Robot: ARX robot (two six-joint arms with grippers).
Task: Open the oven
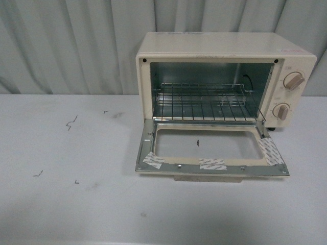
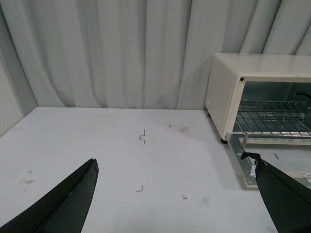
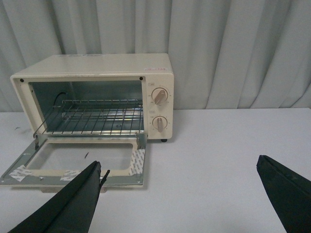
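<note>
The cream-white oven (image 1: pixel 225 51) stands on the white table at the right of the front view. Its glass-windowed door (image 1: pixel 209 150) lies folded flat down on the table, showing the wire rack (image 1: pixel 207 104) inside. Two round knobs (image 1: pixel 293 80) sit on its right side. The beige bar handle (image 1: pixel 207 178) peeks out under the door's front edge. Neither arm shows in the front view. My left gripper (image 2: pixel 175 170) is open over bare table, left of the oven (image 2: pixel 228 92). My right gripper (image 3: pixel 180 167) is open, in front of the oven (image 3: pixel 97 65), with nothing between its fingers.
A pleated grey curtain (image 1: pixel 76 46) hangs behind the table. Small dark marks (image 1: pixel 71 122) dot the white tabletop (image 1: pixel 66 204) left of the oven. Pieces of white tape (image 1: pixel 212 164) stick to the door frame.
</note>
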